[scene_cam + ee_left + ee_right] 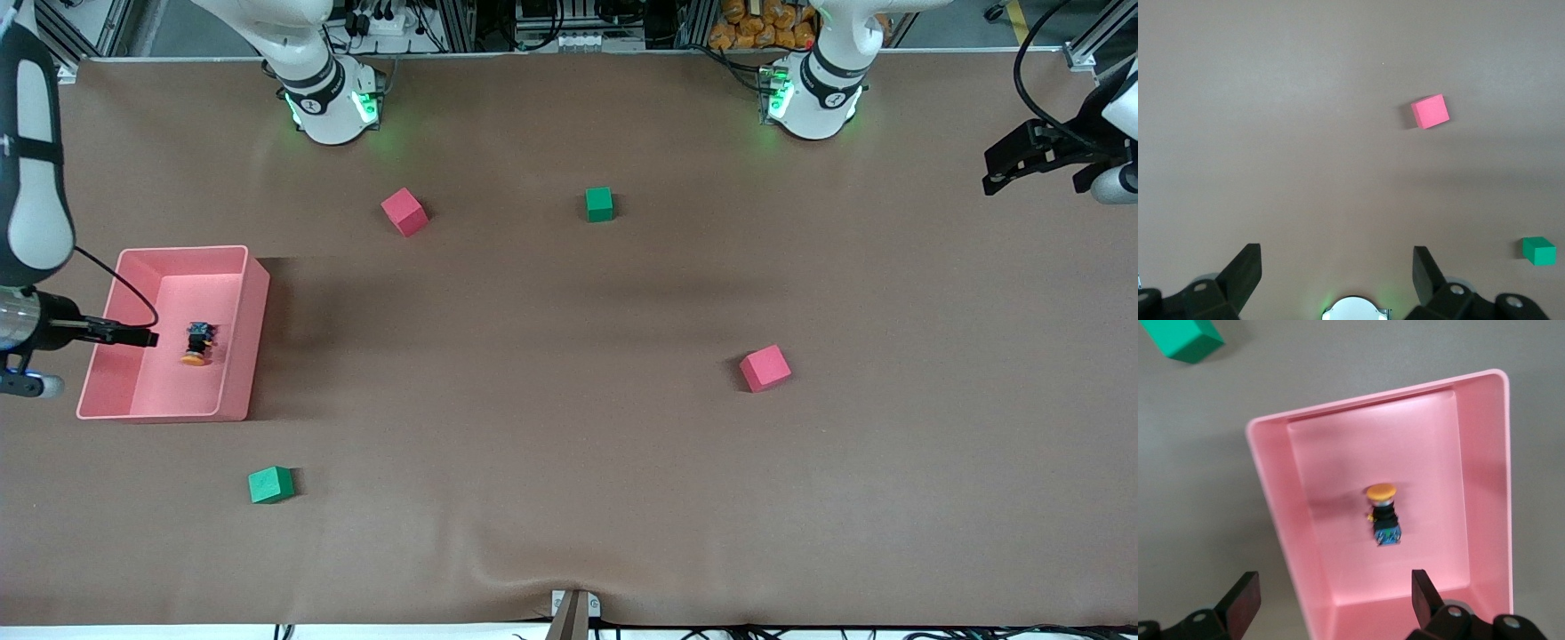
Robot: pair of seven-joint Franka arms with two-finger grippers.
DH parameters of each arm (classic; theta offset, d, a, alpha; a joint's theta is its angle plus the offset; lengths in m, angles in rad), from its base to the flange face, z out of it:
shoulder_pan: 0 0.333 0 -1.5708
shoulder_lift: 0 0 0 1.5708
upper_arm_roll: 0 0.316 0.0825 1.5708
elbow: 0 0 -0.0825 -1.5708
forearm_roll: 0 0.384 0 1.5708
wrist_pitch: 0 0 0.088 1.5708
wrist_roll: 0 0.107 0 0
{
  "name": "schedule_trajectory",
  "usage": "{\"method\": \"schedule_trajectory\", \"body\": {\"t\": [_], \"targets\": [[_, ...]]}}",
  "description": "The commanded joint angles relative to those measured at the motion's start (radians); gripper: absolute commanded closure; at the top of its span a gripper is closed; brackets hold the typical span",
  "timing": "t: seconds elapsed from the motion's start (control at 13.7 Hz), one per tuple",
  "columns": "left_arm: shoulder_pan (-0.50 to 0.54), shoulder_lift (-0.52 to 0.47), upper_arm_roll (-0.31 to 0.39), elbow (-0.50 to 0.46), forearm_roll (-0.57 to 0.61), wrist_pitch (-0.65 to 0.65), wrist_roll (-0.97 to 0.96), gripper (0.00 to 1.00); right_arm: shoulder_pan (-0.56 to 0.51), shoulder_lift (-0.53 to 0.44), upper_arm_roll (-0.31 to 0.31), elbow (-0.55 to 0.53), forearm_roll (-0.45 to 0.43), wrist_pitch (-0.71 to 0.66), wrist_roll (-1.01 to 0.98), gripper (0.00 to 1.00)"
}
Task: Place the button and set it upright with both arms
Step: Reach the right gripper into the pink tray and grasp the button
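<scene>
The button (198, 343) lies on its side on the floor of a pink bin (240, 338) at the right arm's end of the table. Its orange cap points toward the front camera and its bluish end points away. It also shows in the right wrist view (1383, 513). My right gripper (1331, 593) is open and empty, up in the air over the bin's end wall (1405, 613), apart from the button. My left gripper (1009, 164) hangs over the left arm's end of the table. It is open and empty in the left wrist view (1337, 267).
Two red cubes (404, 212) (765, 368) and two green cubes (599, 204) (270, 484) lie scattered on the brown table. The left wrist view shows a red cube (1429, 111) and a green cube (1539, 251). The right wrist view shows a green cube (1188, 339) outside the bin.
</scene>
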Motion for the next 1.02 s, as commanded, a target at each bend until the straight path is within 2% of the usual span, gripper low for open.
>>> {"method": "schedule_trajectory", "body": {"t": [0.0, 0.37, 0.59, 0.8, 0.95], "targets": [[-0.002, 0.005, -0.001, 0.006, 0.004, -0.003, 0.009, 0.0, -0.05, -0.007, 0.015, -0.124, -0.001, 0.145, -0.115, 0.0], [0.001, 0.01, -0.001, 0.006, -0.031, 0.0, 0.01, 0.0, -0.069, 0.082, 0.015, -0.133, -0.001, 0.215, -0.194, 0.0], [0.001, 0.01, -0.001, 0.004, -0.03, 0.0, 0.009, 0.0, -0.096, 0.139, 0.015, -0.153, -0.001, 0.308, -0.273, 0.0], [0.005, 0.01, -0.001, 0.004, -0.03, 0.0, 0.01, 0.0, -0.093, 0.142, 0.016, -0.232, 0.002, 0.425, -0.274, 0.0], [0.01, 0.0, 0.002, 0.009, -0.03, 0.0, 0.015, 0.0, -0.089, 0.151, 0.018, -0.247, 0.008, 0.443, -0.274, 0.0]]}}
